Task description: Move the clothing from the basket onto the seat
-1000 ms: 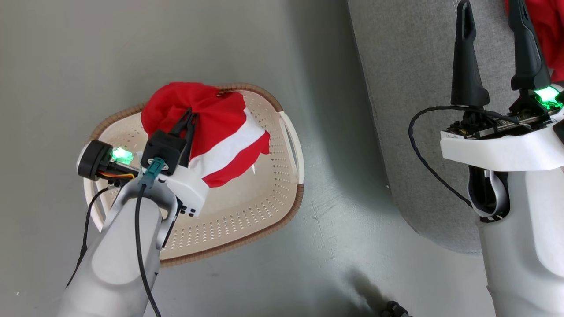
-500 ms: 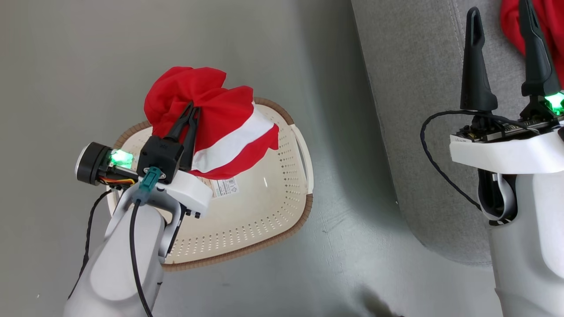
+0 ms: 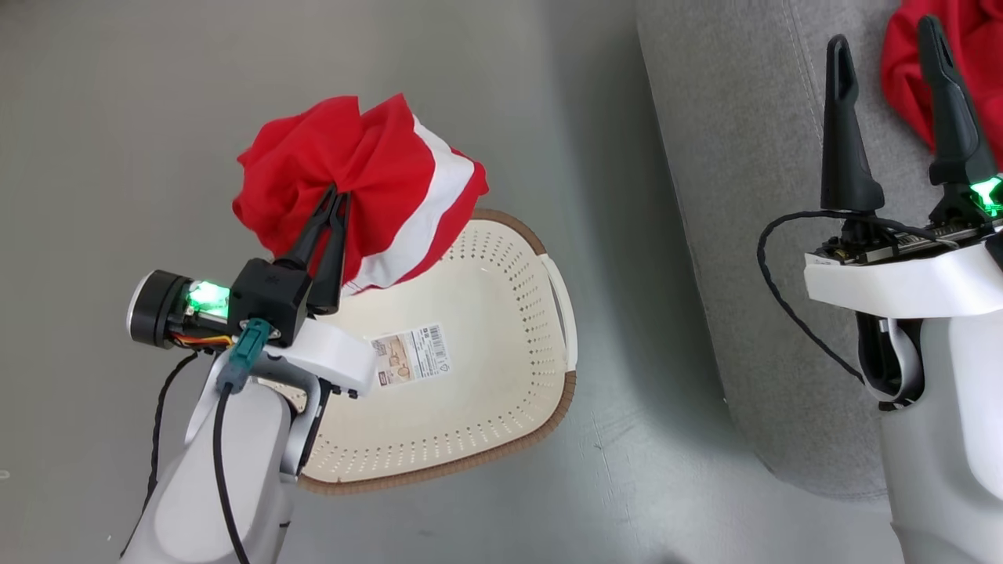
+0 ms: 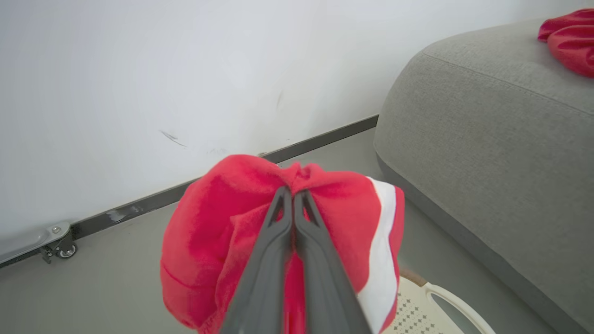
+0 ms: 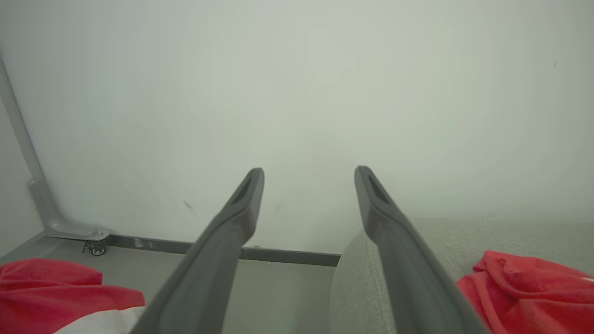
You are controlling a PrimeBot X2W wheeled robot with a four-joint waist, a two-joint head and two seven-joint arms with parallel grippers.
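Lifted clear of the basket (image 3: 501,313) over the last second: the red garment (image 3: 368,157) with its white band, earlier bunched over the basket's far-left part, now hanging in the air above the far-left rim. Laid bare by that: a printed label (image 3: 411,356) on the basket's bottom, near the middle. Left claw (image 3: 338,196) pinched together on a gathered fold of the red garment, tips meeting, cloth ballooning out on both sides of them. Same clamp from the left wrist: left claw (image 4: 292,192) buried in the red garment (image 4: 209,222), white band down the right of the bundle, a corner and handle of the basket (image 4: 431,297) below it. Basket resting on the grey floor (image 3: 117,117), just beside the near-left rounded corner of the seat (image 3: 736,196) but apart from it. Right claw (image 3: 883,31) spread wide and holding nothing, poised above the seat's left part. Second red garment (image 3: 979,47) crumpled on the seat, behind the right claw's outer finger. From the left wrist, the seat (image 4: 487,139) at the right with the second red garment (image 4: 568,39) on top, and a white wall (image 4: 185,69) beyond. From the right wrist, right claw (image 5: 308,171) apart against the wall, the seat (image 5: 357,287) below, the second red garment (image 5: 524,287) at the lower right, the red garment (image 5: 55,287) at the lower left.
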